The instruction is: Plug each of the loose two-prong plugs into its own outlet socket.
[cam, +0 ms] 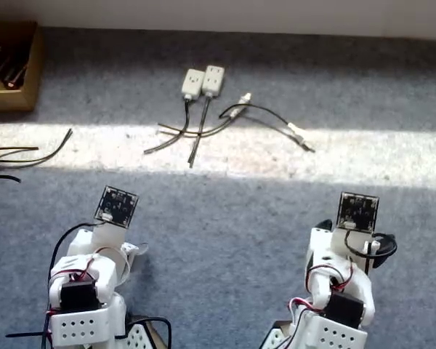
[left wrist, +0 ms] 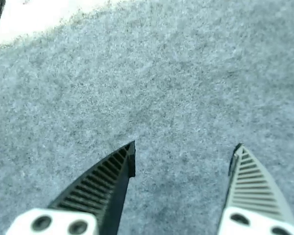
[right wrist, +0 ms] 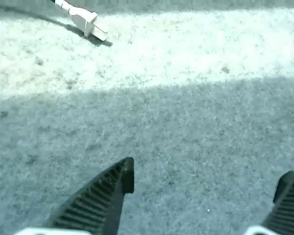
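Observation:
Two white outlet sockets (cam: 192, 83) (cam: 214, 80) lie side by side at the back of the grey carpet, their dark cords trailing toward me. Two white two-prong plugs lie loose to their right: one (cam: 240, 105) near the sockets, the other (cam: 297, 131) farther right in the sunlit strip. That second plug (right wrist: 83, 19) also shows in the right wrist view, far beyond my right gripper (right wrist: 208, 178), which is open over bare carpet. My left gripper (left wrist: 183, 154) is open too, over shaded carpet. Both arms (cam: 94, 269) (cam: 345, 269) sit at the near edge.
A wooden box (cam: 11, 65) stands at the back left corner. Loose dark wires (cam: 29, 154) lie at the left edge. A bright band of sunlight (cam: 363, 156) crosses the carpet between the arms and the sockets.

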Robot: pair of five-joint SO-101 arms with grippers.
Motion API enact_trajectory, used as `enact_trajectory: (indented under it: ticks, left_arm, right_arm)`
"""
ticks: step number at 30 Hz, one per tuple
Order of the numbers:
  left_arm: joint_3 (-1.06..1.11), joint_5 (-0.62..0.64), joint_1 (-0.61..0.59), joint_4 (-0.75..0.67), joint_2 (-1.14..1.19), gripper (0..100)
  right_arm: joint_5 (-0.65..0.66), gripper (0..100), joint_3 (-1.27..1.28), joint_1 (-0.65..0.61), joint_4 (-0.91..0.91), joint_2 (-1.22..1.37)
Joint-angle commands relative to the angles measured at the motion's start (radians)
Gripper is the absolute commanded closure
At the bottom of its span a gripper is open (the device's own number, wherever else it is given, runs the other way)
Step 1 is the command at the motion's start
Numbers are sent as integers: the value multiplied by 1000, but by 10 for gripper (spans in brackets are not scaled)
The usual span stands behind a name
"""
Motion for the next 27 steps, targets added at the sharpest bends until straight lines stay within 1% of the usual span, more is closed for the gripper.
enact_trajectory:
  ticks: [1, 3, 5, 8, 10, 12, 14, 17, 19, 22, 24, 27]
  left_arm:
    - [18, -9, -19, -26, -4, 688]
    - [16, -44, -50, -55, -4, 689]
    - [10, -64, -84, -129, -4, 688]
    - [-8, 29, -145, -199, -4, 691]
    - [-25, 51, -142, -207, -4, 691]
    - [-77, 54, -124, -203, -4, 691]
    - [-186, 54, -108, -160, -4, 691]
    - [-433, 57, -67, -46, -1, 691]
    - [-599, 57, -31, 9, 39, 691]
    - [-808, 58, -16, 25, 257, 691]
    - [-972, 58, -16, 28, 503, 691]
    - [-1285, 58, -15, 68, 955, 691]
  right_arm:
    - [15, 566, 33, 13, 51, -8]
    - [15, 566, -88, 12, 124, -7]
    - [17, 566, -214, -2, 196, -5]
    - [17, 566, -358, -61, 275, 47]
    - [29, 566, -426, -91, 291, 153]
    - [31, 566, -522, -119, 314, 305]
    - [31, 566, -656, -131, 348, 487]
    - [28, 566, -892, -131, 375, 763]
    - [-15, 566, -1046, -128, 377, 935]
    - [-91, 566, -1237, -128, 378, 1155]
    - [-115, 566, -1330, -128, 378, 1260]
    - [-120, 566, -1382, -128, 374, 1319]
